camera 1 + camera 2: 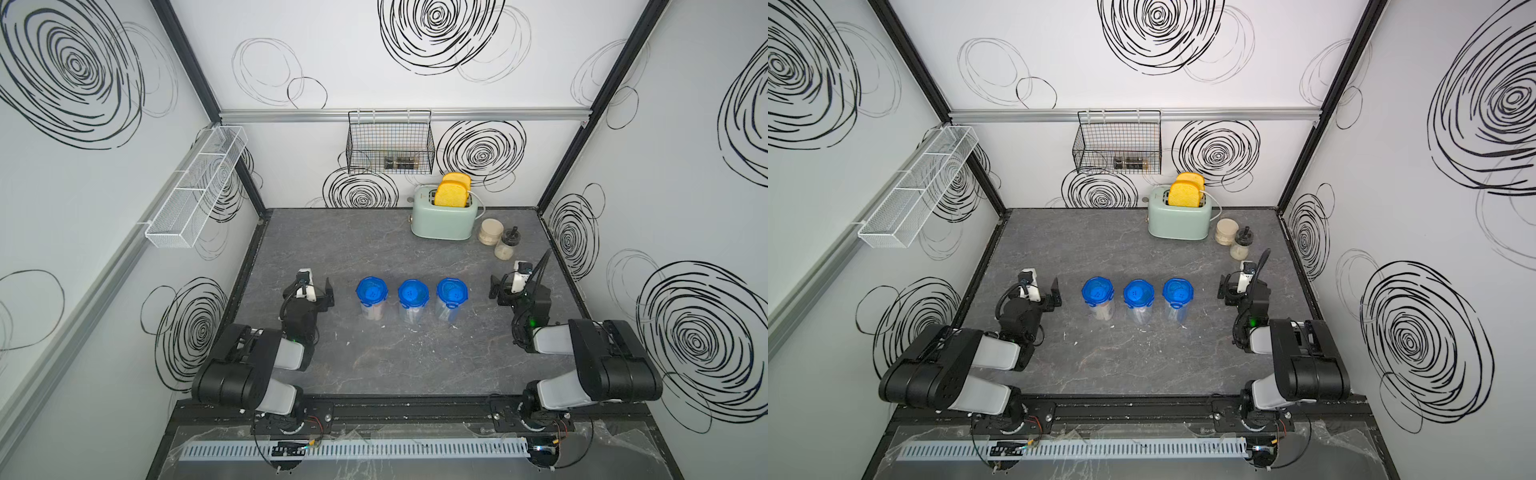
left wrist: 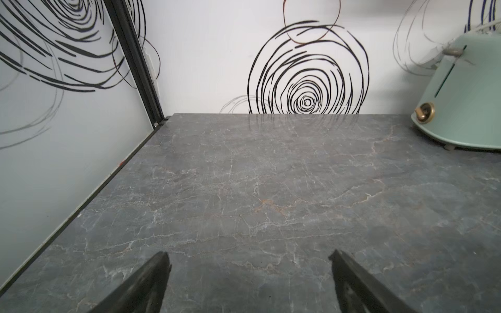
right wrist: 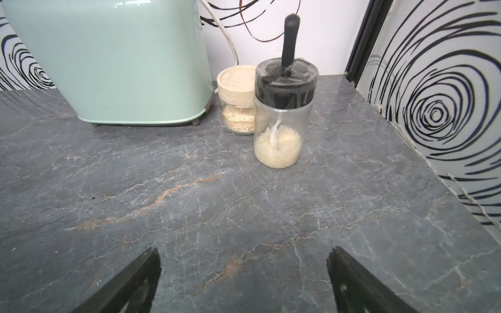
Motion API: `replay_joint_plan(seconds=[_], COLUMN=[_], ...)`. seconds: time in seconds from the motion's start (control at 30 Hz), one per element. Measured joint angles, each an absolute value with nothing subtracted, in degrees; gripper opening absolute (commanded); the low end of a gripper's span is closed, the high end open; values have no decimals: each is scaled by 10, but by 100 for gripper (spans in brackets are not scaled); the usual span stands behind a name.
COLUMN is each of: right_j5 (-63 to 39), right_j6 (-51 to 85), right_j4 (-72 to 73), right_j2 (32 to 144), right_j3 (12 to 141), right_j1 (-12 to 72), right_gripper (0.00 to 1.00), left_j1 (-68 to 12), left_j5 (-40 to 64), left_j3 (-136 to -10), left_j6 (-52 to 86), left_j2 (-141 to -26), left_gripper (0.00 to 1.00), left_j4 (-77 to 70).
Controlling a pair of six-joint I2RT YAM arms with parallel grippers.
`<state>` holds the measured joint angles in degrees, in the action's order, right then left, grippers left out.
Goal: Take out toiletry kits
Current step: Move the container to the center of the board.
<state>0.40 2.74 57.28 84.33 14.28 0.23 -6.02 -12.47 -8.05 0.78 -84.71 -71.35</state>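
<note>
Three clear jars with blue four-tab lids stand in a row mid-table in both top views: left (image 1: pixel 372 307), middle (image 1: pixel 412 309), right (image 1: pixel 451 307). The toiletry kits show only as pale shapes through the jar walls (image 1: pixel 1102 309); I cannot make out single items. My left gripper (image 1: pixel 311 289) hovers left of the row, open and empty. The right gripper (image 1: pixel 514 286) hovers right of the row, also open and empty. In each wrist view the gripper (image 2: pixel 249 257) (image 3: pixel 244 254) has only bare grey tabletop between its dark fingers.
At the back right stand a mint toaster (image 1: pixel 442 220) holding two yellow bread slices (image 1: pixel 452 192), a beige-lidded jar (image 3: pixel 238 108) and a dark-topped grinder jar (image 3: pixel 280 127). A black wire basket (image 1: pixel 390 145) hangs on the back wall, a white mesh shelf (image 1: pixel 195 187) on the left wall.
</note>
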Motion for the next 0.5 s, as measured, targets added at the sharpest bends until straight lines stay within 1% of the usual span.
replay_joint_plan(seconds=[0.5], right_j5=[4], right_j6=[27], right_j4=[605], right_j2=[844], right_j3=[143], right_j1=[2], right_gripper=[98], left_j1=[-61], left_j5=[-133], left_j3=[-83], left_j6=[0], left_j2=[-850], left_gripper=[96], left_j4=[-756])
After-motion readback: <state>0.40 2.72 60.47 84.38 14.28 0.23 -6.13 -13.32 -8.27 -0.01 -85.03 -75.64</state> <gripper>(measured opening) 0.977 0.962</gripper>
